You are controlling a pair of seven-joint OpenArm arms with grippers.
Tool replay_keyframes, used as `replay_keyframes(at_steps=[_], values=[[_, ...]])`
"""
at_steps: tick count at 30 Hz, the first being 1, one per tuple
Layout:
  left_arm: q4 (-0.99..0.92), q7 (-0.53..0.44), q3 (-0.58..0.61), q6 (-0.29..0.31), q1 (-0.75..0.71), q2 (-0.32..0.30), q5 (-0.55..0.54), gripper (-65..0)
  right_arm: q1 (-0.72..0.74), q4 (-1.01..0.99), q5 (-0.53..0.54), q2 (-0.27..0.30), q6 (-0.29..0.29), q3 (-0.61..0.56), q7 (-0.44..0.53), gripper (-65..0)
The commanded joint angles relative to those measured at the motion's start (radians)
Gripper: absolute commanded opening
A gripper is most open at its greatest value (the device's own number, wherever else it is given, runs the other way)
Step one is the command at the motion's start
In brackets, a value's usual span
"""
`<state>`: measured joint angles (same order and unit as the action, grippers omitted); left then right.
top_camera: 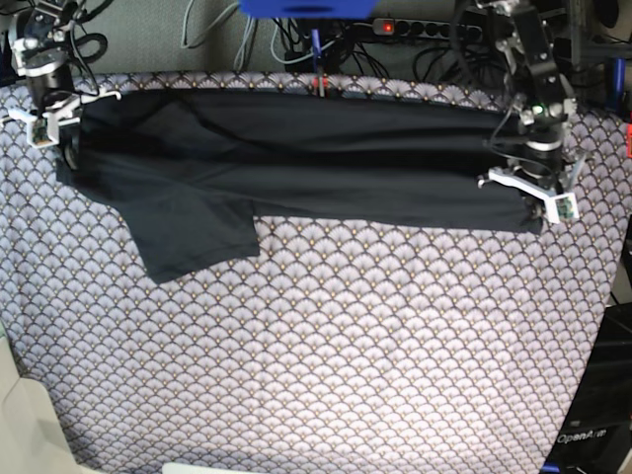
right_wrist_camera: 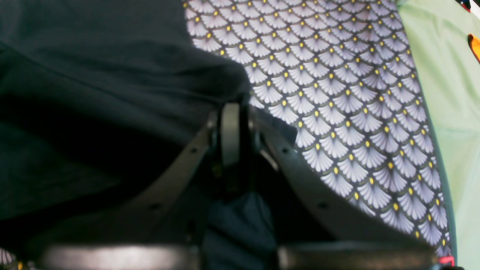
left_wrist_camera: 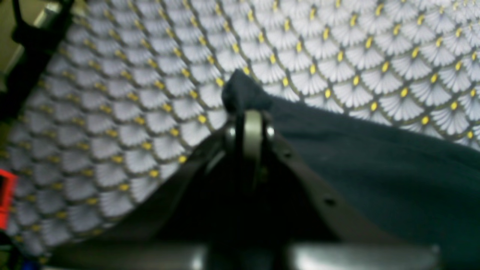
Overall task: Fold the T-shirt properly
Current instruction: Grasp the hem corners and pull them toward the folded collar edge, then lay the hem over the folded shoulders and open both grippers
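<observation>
- The left claw is pressed together on a bunched corner of the T-shirt; a small tuft of dark cloth pokes out past its tips in the left wrist view. From the base view it sits near the right edge of the table.
- The right claw is likewise clamped on cloth, with folds of the shirt hanging around its fingers. It is at the far left corner of the table.
- The T-shirt is stretched between the two claws as a long dark band along the far edge of the table, lying over the patterned tablecloth. One sleeve flops out toward the middle on the left side.
- Likely trouble: each pinch looks shallow, so a tug from either arm could pull the cloth free and let that end drop in a heap.
- If the arms move unevenly, the band may twist or skew, giving a crooked fold.
- The loose sleeve could get trapped under the body and leave a lump.
- Dragging the shirt might ruck up the tablecloth.
- No containers show in any view, so there is nothing to report inside one.
</observation>
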<state>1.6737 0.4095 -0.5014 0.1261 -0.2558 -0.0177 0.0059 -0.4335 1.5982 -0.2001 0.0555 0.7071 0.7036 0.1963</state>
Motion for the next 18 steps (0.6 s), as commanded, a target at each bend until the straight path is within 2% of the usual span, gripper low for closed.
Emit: replay_keyframes(at_steps=[1, 14, 18], values=[[0.032, -0.027, -0.003, -0.006, -0.003, -0.009, -0.001, -65.0, -0.015, 0.017, 0.023, 0.016, -0.009, 0.006, 0.032, -65.0], [0.076, -0.025, -0.003, -0.006, -0.073, -0.018, 0.001, -65.0, -0.086, 0.018, 0.024, 0.019, -0.009, 0.017, 0.035, -65.0], [0.092, -0.025, -0.003, -0.006, -0.104, -0.018, 0.001, -65.0, -0.104, -0.009, 0.037, 0.016, -0.009, 0.051, 0.130, -65.0]])
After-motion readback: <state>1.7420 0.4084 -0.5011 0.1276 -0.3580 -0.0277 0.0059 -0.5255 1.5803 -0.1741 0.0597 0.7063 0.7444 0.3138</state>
